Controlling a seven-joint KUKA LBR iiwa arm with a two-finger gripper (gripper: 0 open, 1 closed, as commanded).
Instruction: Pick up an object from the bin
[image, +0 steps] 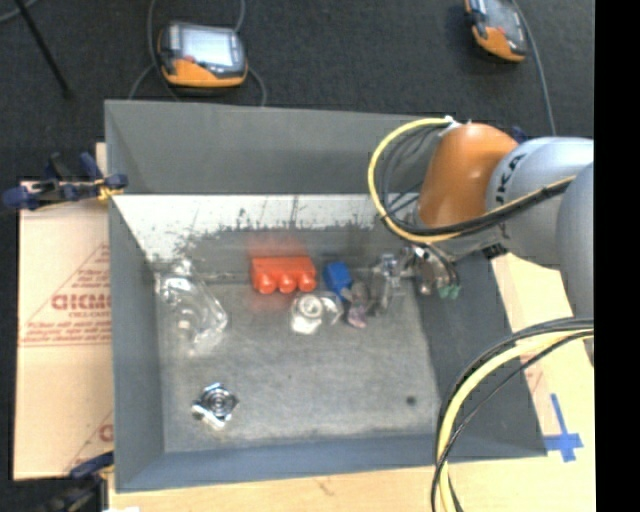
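just left of the gripper (381, 286), a blue piece (337, 277) and a small purple bit (356, 319); farther left, an orange block (283, 275). cannot tell whether parted or closed.

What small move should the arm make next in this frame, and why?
Probably ease the gripper slightly toward the view's left, over the small blue thing. The gripper sits right beside that piece and a small purplish thing, right of the middle of the bin. The orange block lies farther off.
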